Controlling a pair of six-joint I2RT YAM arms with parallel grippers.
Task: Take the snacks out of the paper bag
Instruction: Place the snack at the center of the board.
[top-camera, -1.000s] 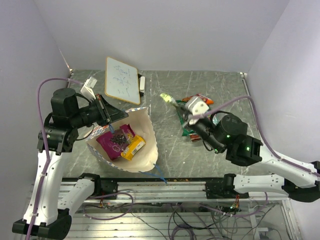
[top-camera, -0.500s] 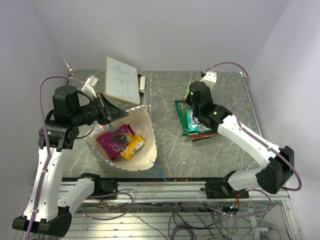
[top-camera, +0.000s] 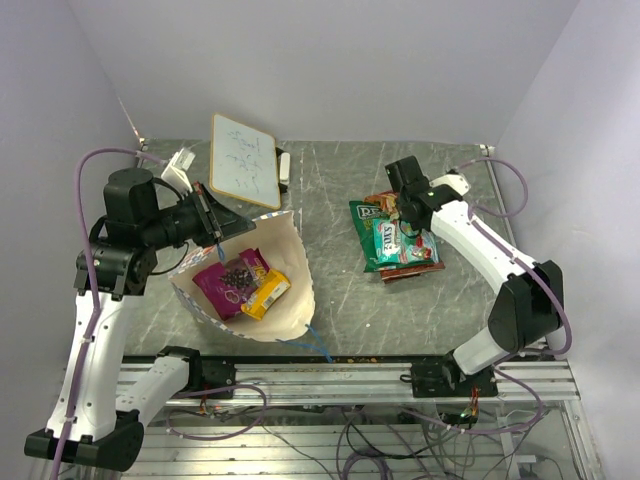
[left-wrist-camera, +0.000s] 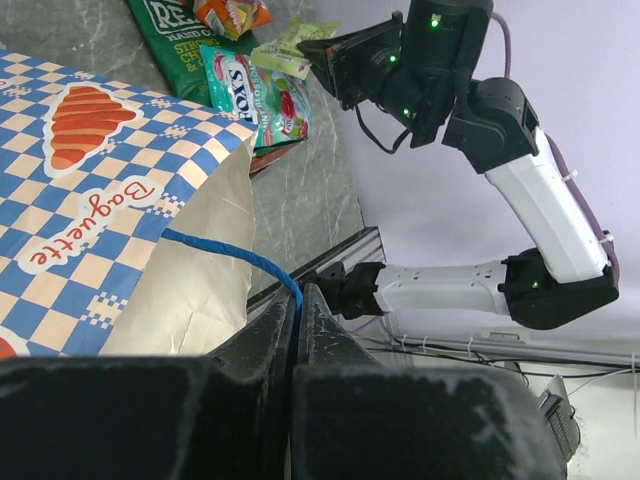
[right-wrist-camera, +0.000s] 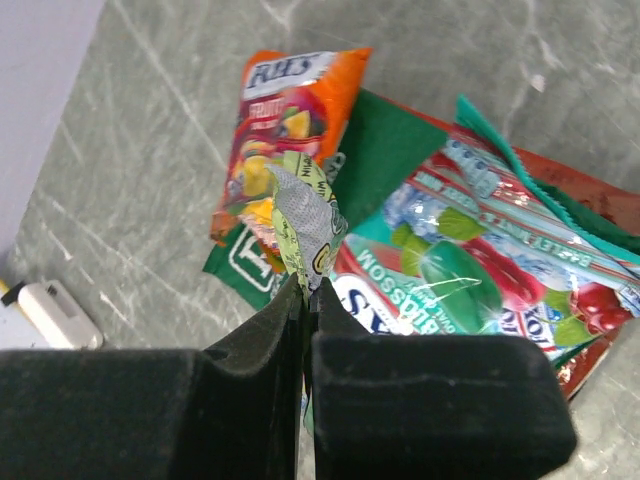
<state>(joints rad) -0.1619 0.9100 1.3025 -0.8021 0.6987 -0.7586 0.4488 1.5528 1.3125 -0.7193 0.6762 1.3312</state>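
Observation:
The paper bag (top-camera: 285, 300) lies open at the left, cream inside, blue-checked outside (left-wrist-camera: 90, 190). A magenta-purple snack (top-camera: 225, 285) and a yellow snack (top-camera: 266, 292) lie in it. My left gripper (top-camera: 214, 236) is shut on the bag's blue cord handle (left-wrist-camera: 230, 255), holding the mouth up. My right gripper (top-camera: 397, 208) is shut on a pale green packet (right-wrist-camera: 305, 225) just above a pile on the table: an orange-red packet (right-wrist-camera: 290, 100), a green packet (right-wrist-camera: 375, 150), and a teal packet (right-wrist-camera: 470, 270).
A white board with scribbles (top-camera: 245, 160) lies at the back left, a small white object (top-camera: 181, 165) beside it. A small white item (right-wrist-camera: 55, 310) lies left of the pile. The table's near rail (top-camera: 330, 365) runs below the bag.
My right arm has lowered toward the pile, carrying the pale green packet down over it. The left gripper and the bag have not moved.

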